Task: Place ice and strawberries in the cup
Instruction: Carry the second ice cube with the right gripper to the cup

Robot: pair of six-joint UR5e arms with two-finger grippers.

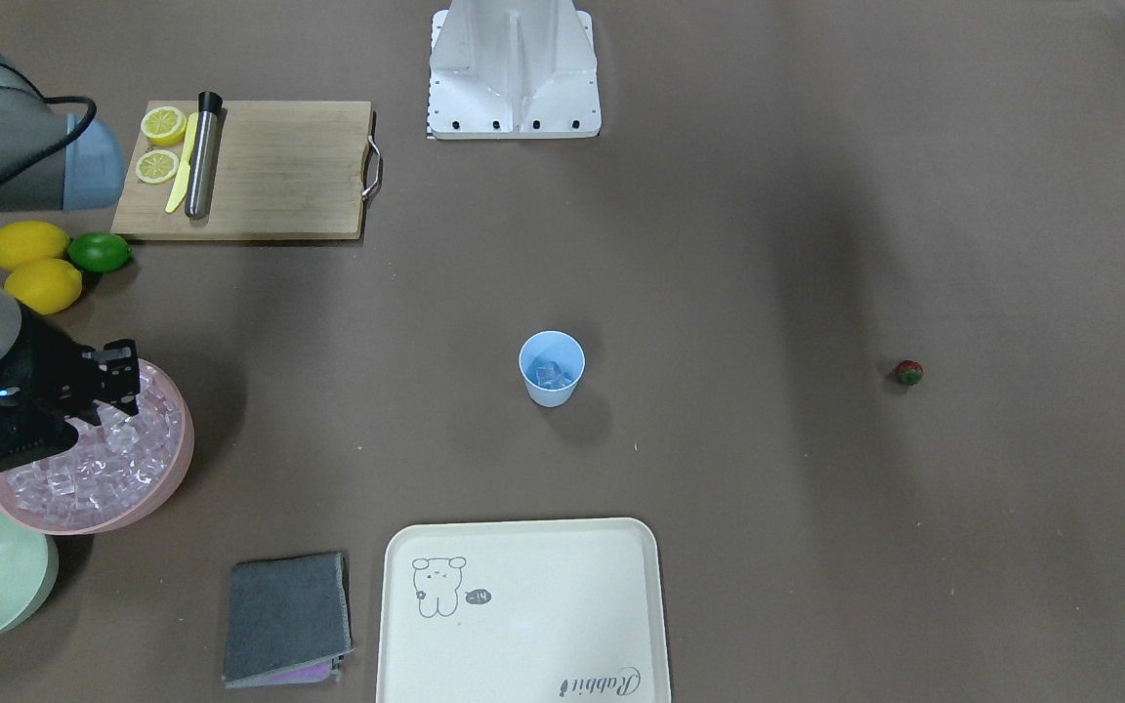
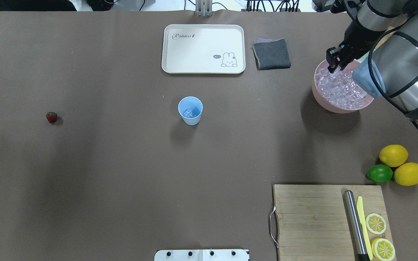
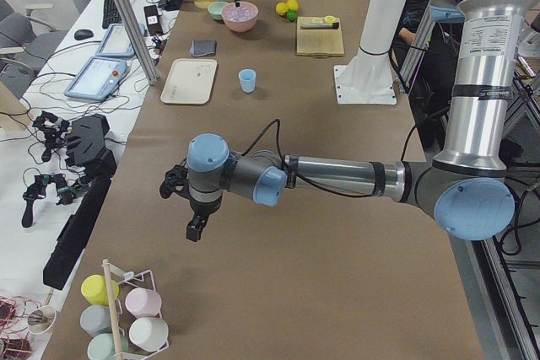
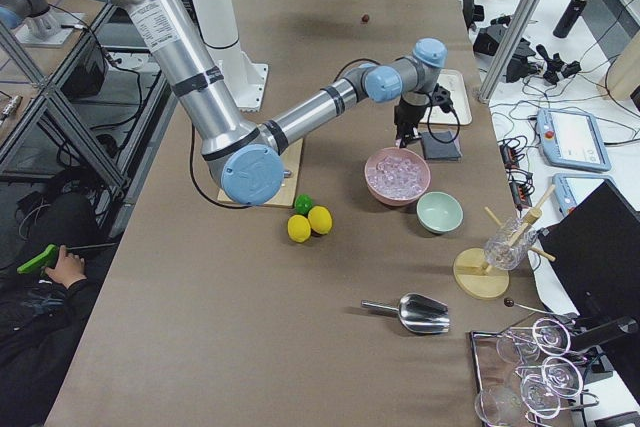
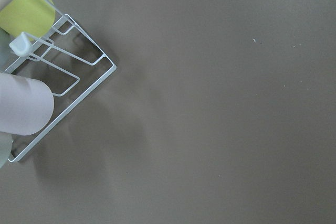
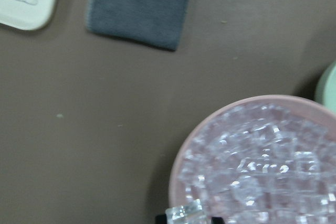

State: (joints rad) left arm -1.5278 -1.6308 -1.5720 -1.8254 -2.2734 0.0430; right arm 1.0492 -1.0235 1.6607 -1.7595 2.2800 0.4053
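Right end effector above round pink bowl, clenched on clear glossy ice cube; slick, may drop before light-blue plastic cup.

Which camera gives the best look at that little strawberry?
The exterior front-facing view: the strawberry lies alone on the brown table, red body and green top clear. The overhead view shows it nearly as well. The right side view gives a tiny dark dot. The remaining views do not show it.
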